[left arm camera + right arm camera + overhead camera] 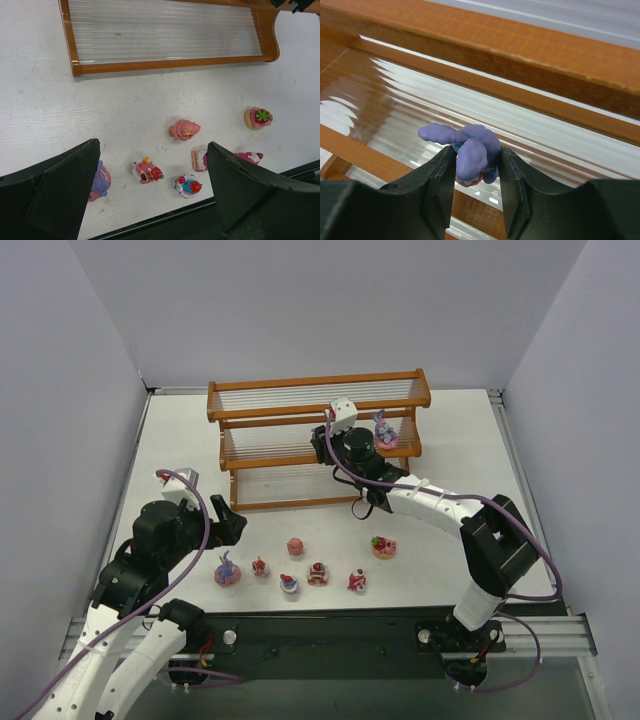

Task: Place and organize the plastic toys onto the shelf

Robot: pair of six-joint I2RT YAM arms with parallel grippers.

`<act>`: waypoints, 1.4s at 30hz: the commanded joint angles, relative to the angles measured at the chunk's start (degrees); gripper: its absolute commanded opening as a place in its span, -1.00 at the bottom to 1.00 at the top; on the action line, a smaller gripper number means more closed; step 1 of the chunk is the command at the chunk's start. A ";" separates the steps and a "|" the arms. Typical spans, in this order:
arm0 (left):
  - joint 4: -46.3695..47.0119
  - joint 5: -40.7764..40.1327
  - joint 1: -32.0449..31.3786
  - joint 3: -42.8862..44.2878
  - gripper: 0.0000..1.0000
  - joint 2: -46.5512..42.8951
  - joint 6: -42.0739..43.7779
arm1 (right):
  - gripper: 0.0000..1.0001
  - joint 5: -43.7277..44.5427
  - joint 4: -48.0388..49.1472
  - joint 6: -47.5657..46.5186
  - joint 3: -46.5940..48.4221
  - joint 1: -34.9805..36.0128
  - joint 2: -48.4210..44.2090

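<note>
Right gripper (476,156) is part-closed, its fingers (440,175) pinching a purple bunny (472,150) from both sides. The bunny is over the pale rods of the shelf (520,55), just in front of an upper wooden rail. Cannot tell if it touches the rods. In the top view the right arm reaches to the shelf's middle tier, right half. That view also shows a bunny with pink base (384,430) on the middle tier, just right of the wrist. Cannot tell if it is the held one or a second.

Left gripper (154,145) is spread wide with nothing in it, hovering in front of the shelf's left end above the white table (180,440).

Seven loose toys (317,573) sit on the table in front of the shelf, well apart from its bottom tier:
- A pink toy (295,546) is nearest the shelf.
- A cupcake with green topping (258,117) is furthest right.
- A table bunny (227,570) is furthest left, half hidden behind a left finger in the wrist view.
- The others make a loose row between them, further from the shelf.
</note>
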 commanded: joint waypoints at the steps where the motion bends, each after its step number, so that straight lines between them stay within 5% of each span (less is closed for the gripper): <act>1: 2.64 0.38 -0.05 0.21 0.95 0.06 0.24 | -0.84 -3.98 3.83 0.99 0.67 -1.20 -0.36; 16: 2.64 0.38 -0.04 0.21 0.95 -0.11 0.15 | -0.64 -7.15 -11.81 4.07 6.55 -2.70 -1.59; 28: 2.38 0.29 -0.13 0.29 0.95 -0.29 0.06 | 0.17 -5.04 -12.08 5.12 6.55 -2.70 -1.50; 42: 2.20 -0.15 -0.04 0.56 0.95 -0.46 0.06 | 0.50 -4.07 -14.35 4.25 2.34 0.45 -11.42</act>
